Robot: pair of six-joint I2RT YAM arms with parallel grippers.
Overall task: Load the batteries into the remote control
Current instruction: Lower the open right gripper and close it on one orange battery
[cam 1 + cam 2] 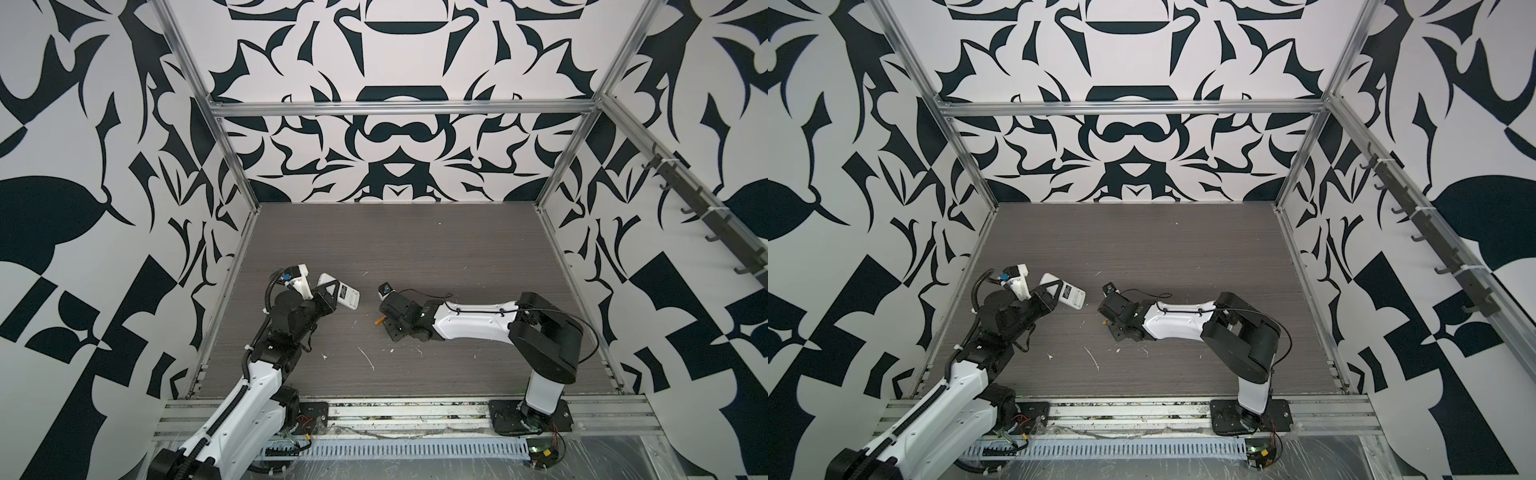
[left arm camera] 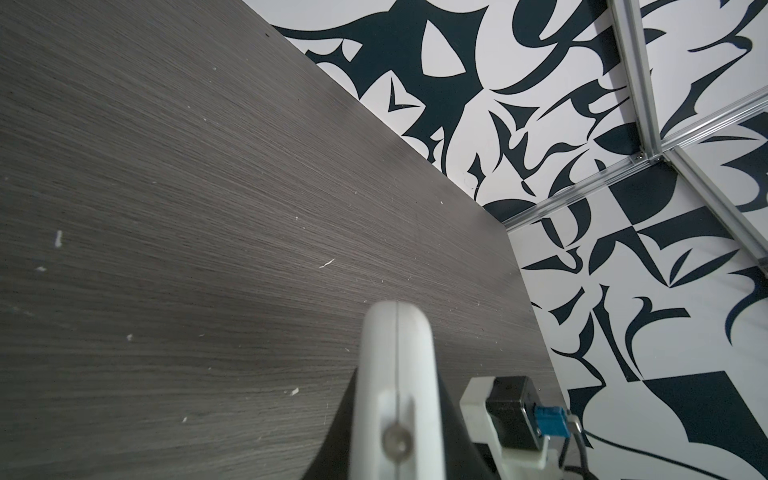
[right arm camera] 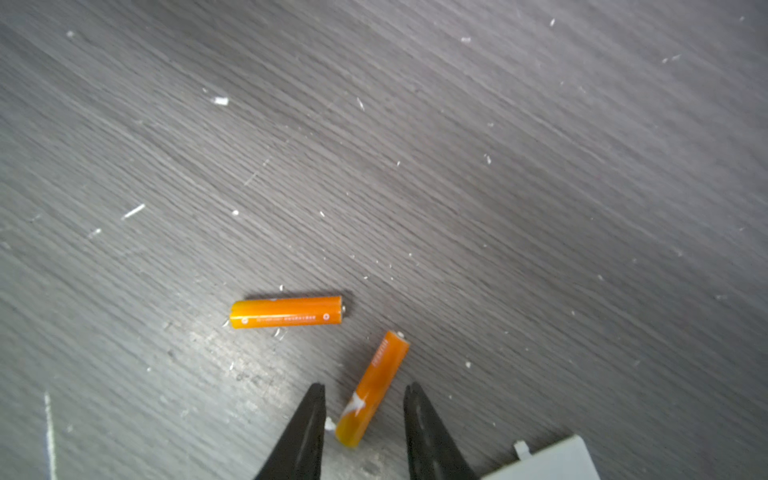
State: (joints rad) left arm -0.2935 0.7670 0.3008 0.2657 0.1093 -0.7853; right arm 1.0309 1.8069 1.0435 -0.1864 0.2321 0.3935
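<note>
The right claw (image 3: 365,399) is hovering spread, its tips straddling one orange battery (image 3: 372,388) without yet touching it; the second battery (image 3: 286,311) is lying just beyond the left tip on the surface (image 3: 498,166). Light, hard and slick, these cylinders are probably prone to rolling, so pinching mid-barrel looks best. The left claw (image 1: 332,296) is pinching the remote control (image 1: 343,295) aloft; its battery bay is not showing.

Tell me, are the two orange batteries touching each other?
Apart. In the right wrist view, grey table shows between the flat-lying battery and the tilted battery near the right end effector.
</note>
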